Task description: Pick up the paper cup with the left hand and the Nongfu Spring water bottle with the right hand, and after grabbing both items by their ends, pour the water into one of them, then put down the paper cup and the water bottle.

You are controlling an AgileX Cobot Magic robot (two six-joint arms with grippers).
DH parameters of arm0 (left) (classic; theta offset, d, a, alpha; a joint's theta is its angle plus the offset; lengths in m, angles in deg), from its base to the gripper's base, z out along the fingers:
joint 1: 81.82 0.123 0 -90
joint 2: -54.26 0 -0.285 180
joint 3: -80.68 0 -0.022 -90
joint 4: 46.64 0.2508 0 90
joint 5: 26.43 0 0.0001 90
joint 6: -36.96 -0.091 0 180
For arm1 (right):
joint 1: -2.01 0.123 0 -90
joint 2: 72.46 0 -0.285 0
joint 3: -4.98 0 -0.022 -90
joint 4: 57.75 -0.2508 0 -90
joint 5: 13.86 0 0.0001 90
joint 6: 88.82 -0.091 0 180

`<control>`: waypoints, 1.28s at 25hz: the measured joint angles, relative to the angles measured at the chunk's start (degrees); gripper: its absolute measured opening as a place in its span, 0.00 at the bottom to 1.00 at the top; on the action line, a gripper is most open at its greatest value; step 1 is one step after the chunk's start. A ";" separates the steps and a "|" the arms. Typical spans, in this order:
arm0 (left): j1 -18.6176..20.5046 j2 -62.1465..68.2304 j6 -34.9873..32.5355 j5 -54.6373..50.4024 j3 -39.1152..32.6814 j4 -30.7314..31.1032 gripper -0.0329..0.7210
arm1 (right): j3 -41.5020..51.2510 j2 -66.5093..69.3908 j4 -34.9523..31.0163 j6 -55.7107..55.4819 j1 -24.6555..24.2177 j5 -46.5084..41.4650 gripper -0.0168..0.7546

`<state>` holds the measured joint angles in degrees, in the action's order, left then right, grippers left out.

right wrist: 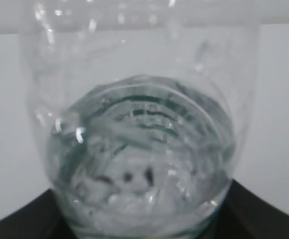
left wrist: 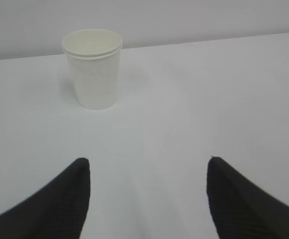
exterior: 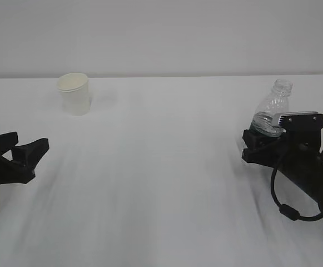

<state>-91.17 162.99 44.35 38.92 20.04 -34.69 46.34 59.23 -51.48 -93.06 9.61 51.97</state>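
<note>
Pick-up step, bottle first.

Exterior: cup (exterior: 74, 93) upright at the far left of the table (exterior: 161, 183), untouched; left hand (exterior: 18, 154) raised and well short of it, jaws apart and empty. Bottle (exterior: 272, 109) standing at the right, uncapped, its lower part between the jaws of the right hand (exterior: 261, 146); firm clamp or not, cannot tell.
Left wrist: cup (left wrist: 93, 67) ahead, left of centre, both fingers (left wrist: 59, 204) spread wide.
Right wrist: bottle (right wrist: 139, 149) filling the view, jaw tips dark at the bottom corners.
Next, probably: squeeze on the bottle, then left reach forward to the cup.
</note>
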 joint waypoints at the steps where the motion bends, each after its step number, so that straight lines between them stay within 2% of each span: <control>1: 0.00 0.00 0.00 0.00 0.00 0.00 0.74 | 0.00 0.00 0.00 0.00 0.00 0.00 0.57; 23: 0.00 0.00 0.00 0.11 0.11 0.09 0.73 | 0.22 -0.79 -0.13 4.54 0.00 -1.16 0.56; 32: 0.00 0.00 0.00 0.11 0.11 0.09 0.72 | 6.12 -7.48 -0.13 5.24 0.00 -1.57 0.55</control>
<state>-91.17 162.99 44.35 39.03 20.14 -34.59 52.47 51.75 -51.61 -87.82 9.61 50.41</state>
